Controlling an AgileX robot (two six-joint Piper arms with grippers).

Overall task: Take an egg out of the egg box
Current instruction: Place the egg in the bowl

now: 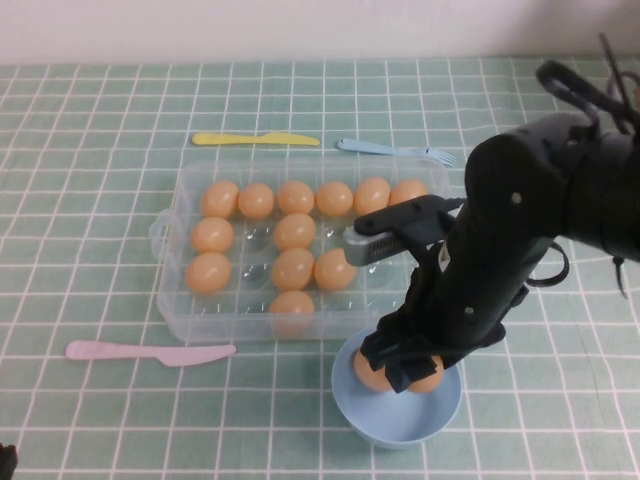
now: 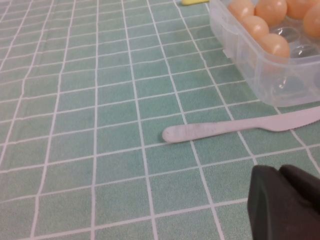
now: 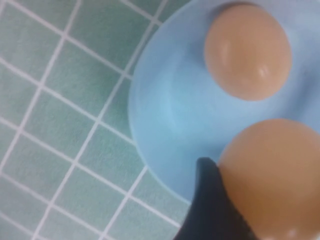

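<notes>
The egg (image 3: pixel 280 175) sat by the fingers of the right gripper (image 1: pixel 405 372), jaws open, in the blue bowl (image 1: pixel 350 405), w/ a second egg (image 3: pixel 247 50) lying in the bowl. Egg box (image 1: pixel 180 240) behind held more eggs. Left gripper (image 2: pixel 285 205) low over the cloth nr pink knife (image 2: pixel 235 129); jaw state: closed.

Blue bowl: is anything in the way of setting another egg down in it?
Nothing visible blocks it. The right claw is open over the egg in the blue bowl. One other egg already lies inside, off to one side with bare floor beside it. The left claw sits near the pink knife.
</notes>
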